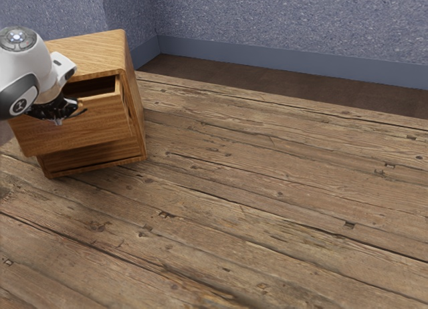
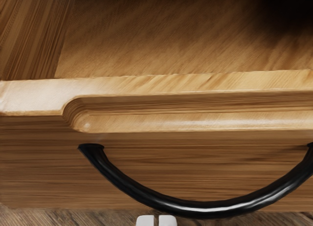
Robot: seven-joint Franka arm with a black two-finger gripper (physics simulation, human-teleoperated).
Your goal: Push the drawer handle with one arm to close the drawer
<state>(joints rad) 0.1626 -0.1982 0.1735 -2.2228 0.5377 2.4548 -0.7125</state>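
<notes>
**Weathered planks and speckled walls**

We see a table [image 1: 267, 209] of rough brown boards, marked with knots, long dark cracks and a few small squarish notches [image 1: 350, 225]. Beyond its far edge we see a strip of dark brown floor [image 1: 267, 88], and along that runs a plain blue-grey skirting board [image 1: 301, 67]. Above it rise blue-grey walls [image 1: 287, 21] flecked with lighter specks, meeting in a corner toward the exterior view's left.

The handle [image 2: 195, 209] is black, the drawer [image 1: 83, 132] grained brown, the tabletop [image 1: 254, 188] brown with dark knots, the wall [image 1: 287, 21] speckled blue-grey.
</notes>
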